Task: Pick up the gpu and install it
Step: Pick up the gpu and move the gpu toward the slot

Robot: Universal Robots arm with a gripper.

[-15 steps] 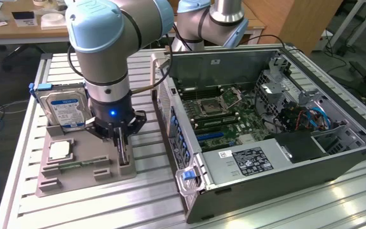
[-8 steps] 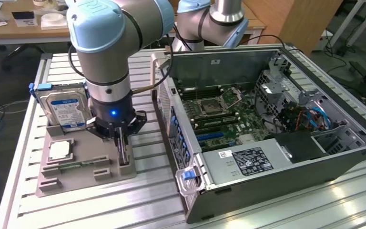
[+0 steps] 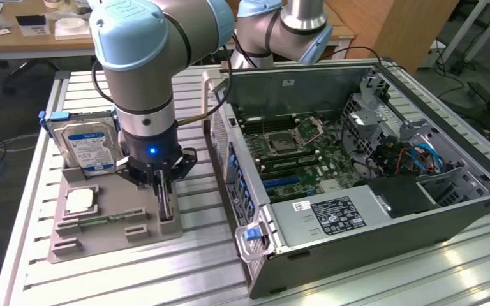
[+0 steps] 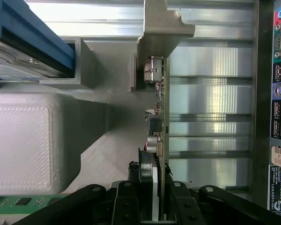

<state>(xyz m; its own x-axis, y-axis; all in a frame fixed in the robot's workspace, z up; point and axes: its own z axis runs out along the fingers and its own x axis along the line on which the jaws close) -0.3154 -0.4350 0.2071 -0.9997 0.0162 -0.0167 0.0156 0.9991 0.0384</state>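
Many ribbed slats form the table (image 3: 143,274); a grey holder (image 3: 100,237) props the gpu (image 4: 164,105).

The robot arm (image 3: 147,76) is a fat grey tube with round light-blue caps (image 3: 130,32) at its bends. A thin black cable (image 3: 100,83) runs down beside it. Its black tool (image 3: 163,203) has a tiny blue light (image 3: 151,151) shining on top.

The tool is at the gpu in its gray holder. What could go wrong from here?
The gpu stands on edge in a slot of the gray holder; a tilted lift could jam it there. The tool sits beside small parts on the card, which might be pressed. The computer case stands close by; the card could strike its wall.
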